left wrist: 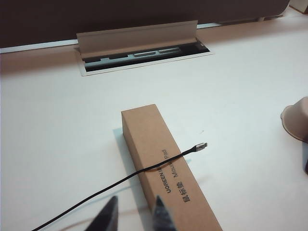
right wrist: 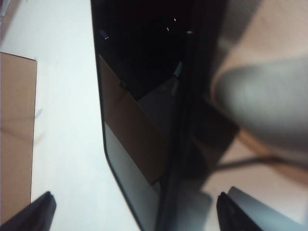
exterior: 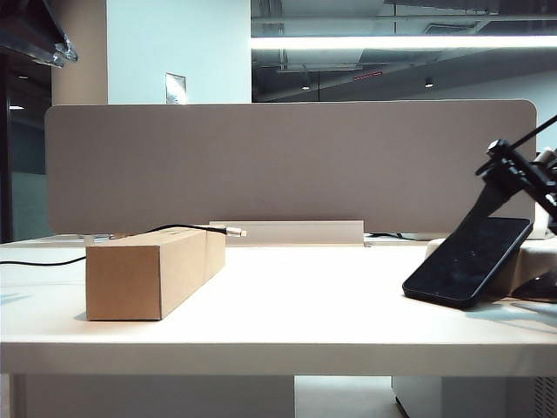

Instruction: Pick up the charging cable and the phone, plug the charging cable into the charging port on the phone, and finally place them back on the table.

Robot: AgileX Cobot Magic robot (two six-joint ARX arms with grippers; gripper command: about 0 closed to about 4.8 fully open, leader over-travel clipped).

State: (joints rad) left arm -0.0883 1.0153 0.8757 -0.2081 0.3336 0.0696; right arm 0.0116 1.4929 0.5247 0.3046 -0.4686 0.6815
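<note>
The black phone [exterior: 468, 259] leans tilted at the right, its lower end on the white table [exterior: 305, 305] and its upper end on a beige tray [exterior: 525, 264]. My right gripper [exterior: 503, 187] hovers at the phone's upper end. In the right wrist view this gripper [right wrist: 132, 211] stands wide open, with the phone [right wrist: 139, 96] running between its fingers and touching neither. The black charging cable [left wrist: 120, 183] drapes across the cardboard box [left wrist: 166, 168], and its silver plug tip [left wrist: 201, 145] sticks out past the box. My left gripper [left wrist: 136, 214] hangs above the box's near end, jaws apart and empty. The charging port is hidden.
The cardboard box [exterior: 150, 270] lies at the left of the table with the plug tip [exterior: 237, 232] pointing right. Behind it are a cable-slot flap [left wrist: 139, 41] and a grey divider panel [exterior: 287, 165]. The beige tray's edge [left wrist: 296, 120] is off to one side.
</note>
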